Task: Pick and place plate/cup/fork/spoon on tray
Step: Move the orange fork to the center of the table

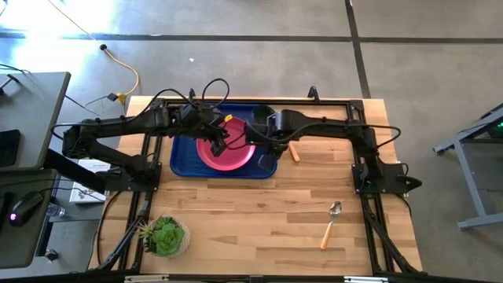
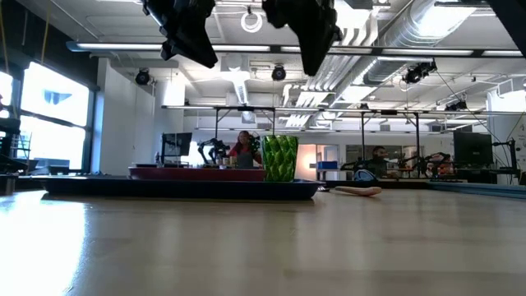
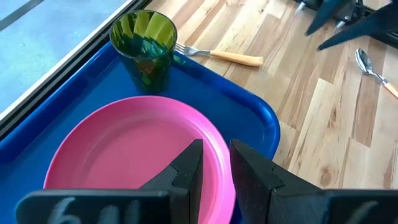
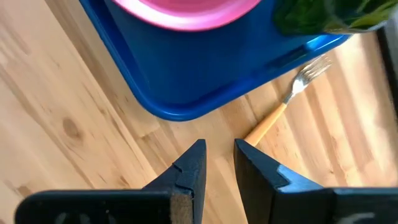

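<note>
The pink plate (image 1: 228, 155) lies flat in the dark-blue tray (image 1: 182, 153). The green cup (image 3: 144, 43) stands upright in the tray's far right corner. The fork (image 4: 283, 112) lies on the table just right of the tray, and the spoon (image 1: 331, 225) lies nearer the right front. My left gripper (image 3: 214, 163) hangs above the plate, slightly open, with nothing between its fingers. My right gripper (image 4: 219, 155) hovers over the table by the tray's near right corner, pointing down at the fork's handle, narrowly open and holding nothing.
A potted succulent (image 1: 163, 236) stands near the table's front left corner. Bare wood lies between the tray and the front edge. The black frame rails (image 1: 369, 196) run along the table's sides. People are in the room beyond the table in the low view.
</note>
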Controlling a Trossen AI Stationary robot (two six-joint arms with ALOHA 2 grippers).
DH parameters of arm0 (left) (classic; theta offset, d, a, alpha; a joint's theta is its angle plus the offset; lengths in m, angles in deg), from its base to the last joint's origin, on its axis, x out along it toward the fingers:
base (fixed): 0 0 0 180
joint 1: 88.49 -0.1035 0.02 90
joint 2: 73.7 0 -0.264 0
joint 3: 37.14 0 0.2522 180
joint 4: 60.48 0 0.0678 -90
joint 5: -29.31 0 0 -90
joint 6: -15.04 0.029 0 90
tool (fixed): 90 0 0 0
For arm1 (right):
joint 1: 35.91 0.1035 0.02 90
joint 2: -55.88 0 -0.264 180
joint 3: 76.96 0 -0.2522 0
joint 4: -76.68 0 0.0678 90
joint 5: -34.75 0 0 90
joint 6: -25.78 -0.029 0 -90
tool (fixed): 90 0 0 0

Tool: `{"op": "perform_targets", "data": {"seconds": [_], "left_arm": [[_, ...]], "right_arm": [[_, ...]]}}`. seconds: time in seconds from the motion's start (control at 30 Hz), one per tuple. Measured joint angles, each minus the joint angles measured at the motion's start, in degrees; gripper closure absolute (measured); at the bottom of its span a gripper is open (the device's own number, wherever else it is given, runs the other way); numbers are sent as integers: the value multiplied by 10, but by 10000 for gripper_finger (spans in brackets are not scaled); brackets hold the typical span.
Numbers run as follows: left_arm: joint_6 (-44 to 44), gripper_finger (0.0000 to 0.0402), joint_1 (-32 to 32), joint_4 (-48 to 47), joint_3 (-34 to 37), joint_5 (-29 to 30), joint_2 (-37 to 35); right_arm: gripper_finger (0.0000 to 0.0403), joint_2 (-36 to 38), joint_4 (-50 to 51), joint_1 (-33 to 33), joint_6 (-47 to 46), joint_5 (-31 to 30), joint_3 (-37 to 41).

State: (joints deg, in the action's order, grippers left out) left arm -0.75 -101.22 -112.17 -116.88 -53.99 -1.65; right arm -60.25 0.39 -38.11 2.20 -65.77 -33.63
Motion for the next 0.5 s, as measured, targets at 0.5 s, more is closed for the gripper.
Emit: {"op": "perform_targets", "data": {"seconds": [0.5], "left_arm": [[0, 332, 0, 0, 0, 0, 0]], "right_arm": [[329, 144, 0, 20, -61, -97, 97]]}}
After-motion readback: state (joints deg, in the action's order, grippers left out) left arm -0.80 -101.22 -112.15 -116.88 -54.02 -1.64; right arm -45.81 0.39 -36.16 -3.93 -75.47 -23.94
